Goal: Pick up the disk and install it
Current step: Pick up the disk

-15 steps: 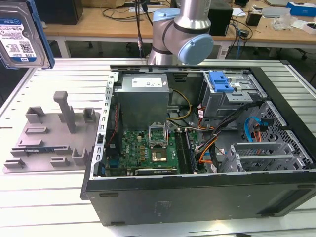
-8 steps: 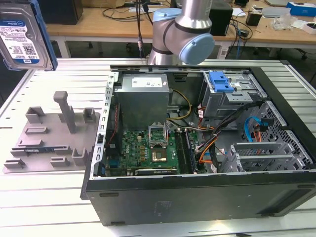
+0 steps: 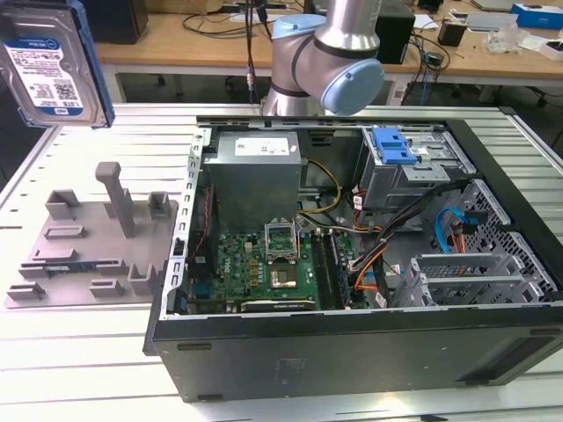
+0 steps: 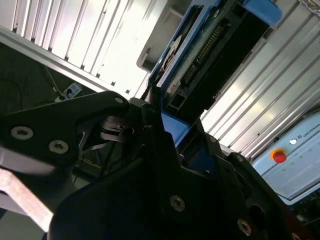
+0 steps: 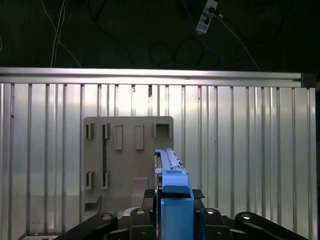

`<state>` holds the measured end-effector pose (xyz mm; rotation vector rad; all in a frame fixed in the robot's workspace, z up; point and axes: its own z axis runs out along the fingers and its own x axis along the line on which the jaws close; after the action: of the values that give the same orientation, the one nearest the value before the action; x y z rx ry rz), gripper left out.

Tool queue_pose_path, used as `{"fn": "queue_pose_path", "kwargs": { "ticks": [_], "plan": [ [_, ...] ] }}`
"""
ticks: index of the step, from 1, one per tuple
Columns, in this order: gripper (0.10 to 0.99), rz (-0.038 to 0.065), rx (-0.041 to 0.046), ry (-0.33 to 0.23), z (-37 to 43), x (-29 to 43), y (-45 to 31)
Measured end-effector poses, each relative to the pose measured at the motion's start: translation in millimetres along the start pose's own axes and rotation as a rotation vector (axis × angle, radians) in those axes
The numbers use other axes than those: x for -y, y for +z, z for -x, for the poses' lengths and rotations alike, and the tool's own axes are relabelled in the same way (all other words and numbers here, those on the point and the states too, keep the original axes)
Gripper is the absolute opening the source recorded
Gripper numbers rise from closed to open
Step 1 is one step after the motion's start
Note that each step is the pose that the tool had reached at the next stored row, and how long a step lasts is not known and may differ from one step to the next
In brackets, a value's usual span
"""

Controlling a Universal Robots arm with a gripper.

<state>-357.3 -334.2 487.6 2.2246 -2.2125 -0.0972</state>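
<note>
Above ribbed metal table (image 5: 240, 150), flat blue-framed disk (image 3: 53, 66), held in black hand (image 5: 173, 215)

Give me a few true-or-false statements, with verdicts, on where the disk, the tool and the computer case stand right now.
1. The disk hangs in the air, clear of the grey fixture. True.
2. The tool is open with nothing in it. False: in both wrist views it is shut on the disk, gripping it by its blue frame.
3. The disk sits in a bay of the computer case. False: it is outside the case, off to the exterior view's left and above the grey fixture.
4. The computer case lies open, with its motherboard exposed. True.
</note>
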Motion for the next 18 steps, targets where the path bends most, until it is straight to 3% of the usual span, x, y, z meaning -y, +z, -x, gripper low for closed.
{"fn": "queue_pose_path", "kwargs": {
  "ticks": [3,8,11,12,18],
  "plan": [
    [0.369,0.0,-0.0004,0.0,-0.6,11.6,-0.8],
    [0.369,0.0,-0.0101,0.001,-1.0,29.5,-2.3],
    [0.369,0.0,-0.0151,0.001,-1.4,46.0,-3.1],
    [0.369,0.0,-0.0162,0.001,-1.7,54.9,-3.5],
    [0.369,0.0,-0.0186,0.001,-2.7,76.1,-4.5]
  ]
}}
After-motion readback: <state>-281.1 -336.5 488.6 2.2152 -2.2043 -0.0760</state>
